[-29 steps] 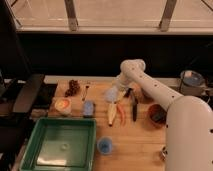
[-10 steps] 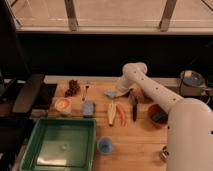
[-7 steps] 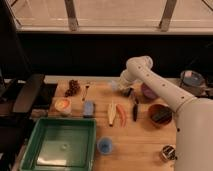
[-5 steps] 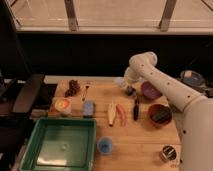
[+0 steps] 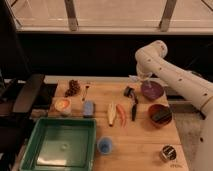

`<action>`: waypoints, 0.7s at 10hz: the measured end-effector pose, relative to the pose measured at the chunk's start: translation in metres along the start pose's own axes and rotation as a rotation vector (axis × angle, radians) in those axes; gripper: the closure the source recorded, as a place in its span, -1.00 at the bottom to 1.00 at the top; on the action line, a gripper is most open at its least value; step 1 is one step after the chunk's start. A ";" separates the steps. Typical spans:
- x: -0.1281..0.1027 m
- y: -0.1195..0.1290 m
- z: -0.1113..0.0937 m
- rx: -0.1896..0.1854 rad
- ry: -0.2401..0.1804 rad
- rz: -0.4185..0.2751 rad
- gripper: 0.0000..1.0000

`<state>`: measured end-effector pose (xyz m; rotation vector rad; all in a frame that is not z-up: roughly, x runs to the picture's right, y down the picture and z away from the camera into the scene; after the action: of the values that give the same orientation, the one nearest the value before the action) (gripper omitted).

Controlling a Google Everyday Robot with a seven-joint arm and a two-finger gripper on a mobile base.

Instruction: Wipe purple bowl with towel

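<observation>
The purple bowl (image 5: pixel 151 90) sits on the wooden table at the right, behind the reddish-brown bowl. My gripper (image 5: pixel 141 79) hangs from the white arm just above the bowl's left rim. It is shut on the towel (image 5: pixel 134 78), a small pale cloth that dangles at the gripper's left side, off the table. The cloth is partly hidden by the wrist. I cannot tell whether the towel touches the bowl.
A reddish-brown bowl with a dark block (image 5: pixel 160 114), a black utensil (image 5: pixel 134 107), a carrot (image 5: pixel 121 114), a banana (image 5: pixel 111 114), a blue sponge (image 5: pixel 89 108), a blue cup (image 5: pixel 105 145), a green tray (image 5: pixel 45 127), grapes (image 5: pixel 74 87) and a small metal object (image 5: pixel 167 152) lie on the table.
The gripper took the towel off the table's middle, lifted it, and carried it right to the purple bowl. The spot beside the banana where the towel lay is now bare.
</observation>
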<state>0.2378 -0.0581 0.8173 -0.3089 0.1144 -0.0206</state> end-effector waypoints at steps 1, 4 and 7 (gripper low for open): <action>0.017 0.004 -0.005 -0.006 0.044 0.029 1.00; 0.037 0.020 0.009 -0.039 0.067 0.105 1.00; 0.037 0.020 0.011 -0.039 0.063 0.110 1.00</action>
<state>0.2763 -0.0373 0.8171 -0.3406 0.1939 0.0814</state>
